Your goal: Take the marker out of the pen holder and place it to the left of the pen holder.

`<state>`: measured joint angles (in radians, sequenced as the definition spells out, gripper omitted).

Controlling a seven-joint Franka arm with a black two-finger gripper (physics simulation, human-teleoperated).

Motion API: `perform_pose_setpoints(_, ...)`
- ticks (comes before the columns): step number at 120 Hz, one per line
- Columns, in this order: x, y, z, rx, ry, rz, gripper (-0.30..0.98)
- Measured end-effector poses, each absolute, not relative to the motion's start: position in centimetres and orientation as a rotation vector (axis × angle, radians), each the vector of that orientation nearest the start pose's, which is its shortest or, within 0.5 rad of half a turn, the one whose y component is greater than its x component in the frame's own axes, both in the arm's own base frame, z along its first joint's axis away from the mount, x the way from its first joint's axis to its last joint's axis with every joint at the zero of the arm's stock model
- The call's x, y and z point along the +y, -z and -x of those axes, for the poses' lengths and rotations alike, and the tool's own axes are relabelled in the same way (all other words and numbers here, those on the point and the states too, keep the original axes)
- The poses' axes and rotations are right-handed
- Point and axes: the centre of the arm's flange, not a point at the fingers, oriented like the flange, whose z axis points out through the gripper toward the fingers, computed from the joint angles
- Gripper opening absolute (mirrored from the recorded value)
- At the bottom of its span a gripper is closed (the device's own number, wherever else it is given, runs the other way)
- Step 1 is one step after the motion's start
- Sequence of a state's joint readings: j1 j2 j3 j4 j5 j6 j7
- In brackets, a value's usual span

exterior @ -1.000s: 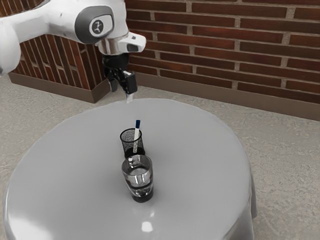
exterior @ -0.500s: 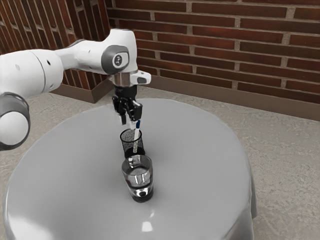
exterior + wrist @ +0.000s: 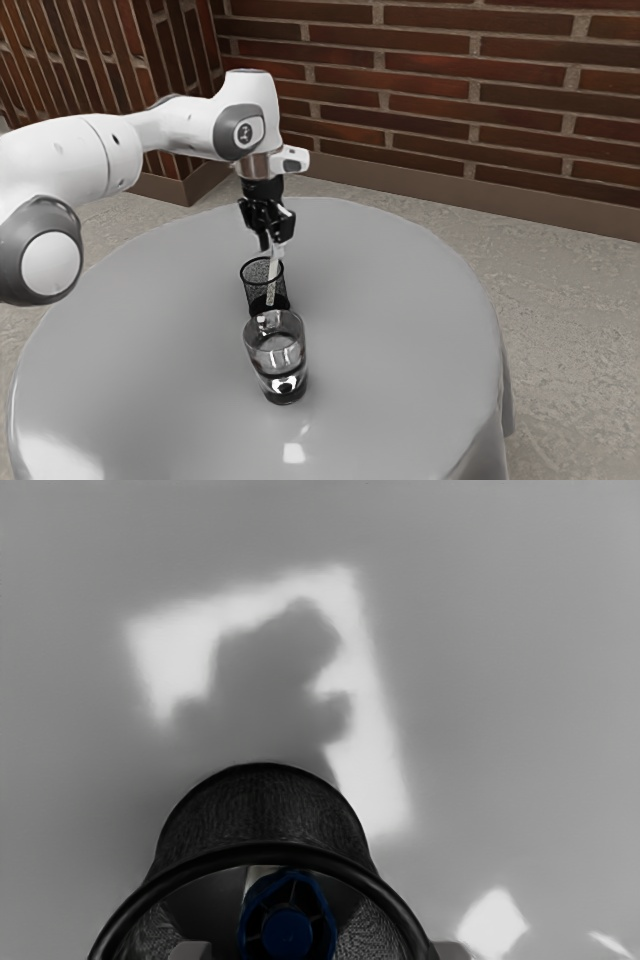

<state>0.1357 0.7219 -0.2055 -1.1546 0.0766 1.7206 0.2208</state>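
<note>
In the exterior view, the claw [image 3: 271, 249] hangs right over the wire-mesh pen holder [image 3: 252, 289], its 2 fingers apart and at the marker's upper end; the marker [image 3: 272, 281] stands in the holder with a slight lean, its top above the rim; a drinking glass [image 3: 276, 356] stands near the holder on the camera's side of the desk [image 3: 400, 340]; if the lift turns into a sideways swing too soon, the marker's lower end could catch the mesh and tip the light-looking holder, perhaps against the glass.

In the wrist view, the marker's blue end [image 3: 288, 932] lies between the 2 grey fingertips [image 3: 190, 951], with space on both sides, so the claw looks open and has hold of nothing; the marker sits nearer to 1 fingertip than to the other; closing from here would likely bring that finger in first, pushing the marker over and maybe dragging the holder along; going much lower risks a finger landing on the rim; gripping only the tip of that end could let the marker pivot or slip during the lift.
</note>
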Motion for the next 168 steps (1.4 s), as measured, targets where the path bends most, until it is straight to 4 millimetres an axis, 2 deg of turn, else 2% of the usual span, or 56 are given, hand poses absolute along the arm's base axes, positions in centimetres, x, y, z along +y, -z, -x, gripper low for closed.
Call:
perform_pose_setpoints(23, -0.4, -35.4, -73.7, 0.425, -0.197, 3.184, 0.16)
perform_pose_setpoints(59, -0.4, -36.3, -73.8, 0.42, -0.156, 3.183, 0.01)
perform_pose_setpoints(74, -0.2, -38.2, -73.5, 0.416, -0.126, 3.177, -0.01)
perform_pose_setpoints(88, 0.0, -41.2, -72.9, 0.41, -0.087, 3.165, -0.03)
perform_pose_setpoints(111, 0.2, -46.9, -69.8, 0.405, -0.045, 3.126, -0.05)
perform_pose_setpoints(123, 1.2, -50.3, -68.5, 0.379, 0.005, 3.1, -0.06)
perform_pose_setpoints(132, 3.2, -51.2, -68.0, 0.333, 0.003, 3.087, -0.06)
perform_pose_setpoints(139, 5.2, -50.9, -67.8, 0.287, -0.025, 3.079, -0.07)
perform_pose_setpoints(143, 6.6, -50.1, -67.8, 0.256, -0.054, 3.081, -0.07)
perform_pose_setpoints(162, 12.4, -43.7, -68.2, 0.138, -0.254, 3.079, -0.07)
perform_pose_setpoints(168, 13.5, -42.2, -68.5, 0.127, -0.311, 3.063, -0.08)
